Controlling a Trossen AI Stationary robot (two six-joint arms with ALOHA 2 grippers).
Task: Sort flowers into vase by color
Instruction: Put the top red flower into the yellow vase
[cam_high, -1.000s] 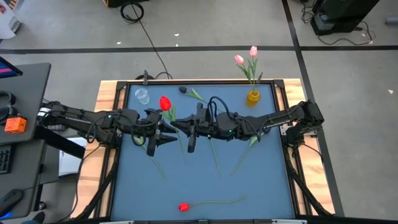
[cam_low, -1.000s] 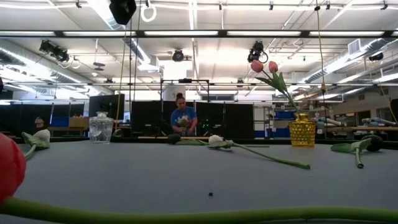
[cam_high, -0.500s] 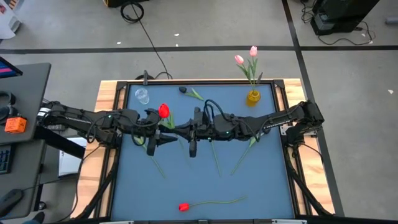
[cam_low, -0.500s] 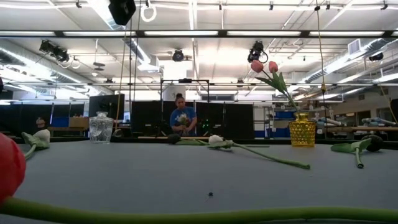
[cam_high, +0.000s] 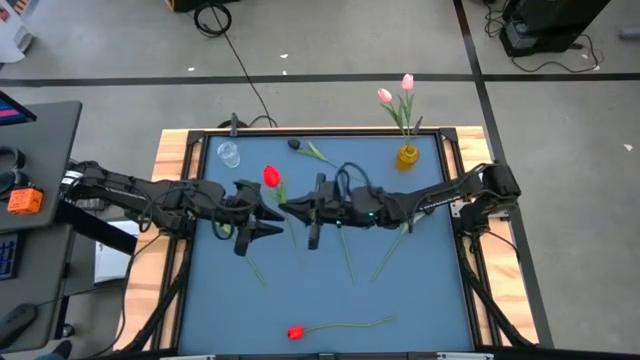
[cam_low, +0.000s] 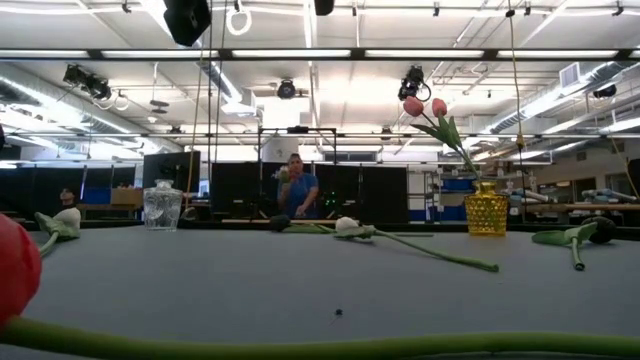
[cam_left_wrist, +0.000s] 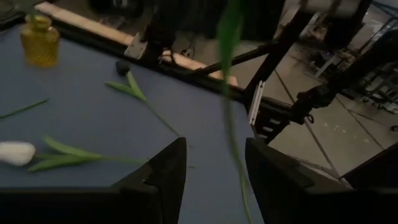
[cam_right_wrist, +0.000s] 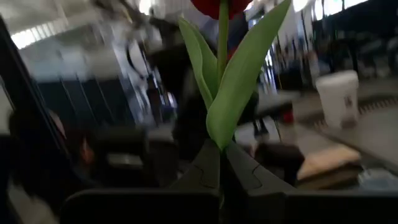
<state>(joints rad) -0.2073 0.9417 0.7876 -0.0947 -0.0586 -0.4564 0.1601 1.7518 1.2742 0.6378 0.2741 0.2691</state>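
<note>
My right gripper (cam_high: 292, 207) is shut on a red tulip (cam_high: 270, 177) above the middle of the table; its leaves and red head (cam_right_wrist: 219, 6) stand up from the fingers in the right wrist view. My left gripper (cam_high: 268, 213) is open right beside it. Its two fingers stand on either side of the tulip's green stem (cam_left_wrist: 231, 118); I cannot tell whether they touch it. A yellow vase (cam_high: 407, 156) at the far right holds two pink tulips (cam_high: 385, 96). A clear glass vase (cam_high: 229, 153) stands at the far left. My right gripper pinches the red tulip's stem (cam_right_wrist: 221, 149) between its two fingers, just below the leaves. The fingers come level from the table's right and lie across the stem. The tulip is lifted clear of the table, its head toward the far left.
Another red tulip (cam_high: 296, 332) lies near the front edge. A dark tulip (cam_high: 295, 144) lies at the far middle. Loose stems (cam_high: 345, 250) lie under and beside the arms. A white tulip (cam_low: 345, 225) lies on the table. A person (cam_low: 297, 190) stands beyond the table.
The red tulip's head has shifted a little toward the table's near edge, carried by my right gripper, which stays shut on its stem. My left gripper has stayed open beside it.
</note>
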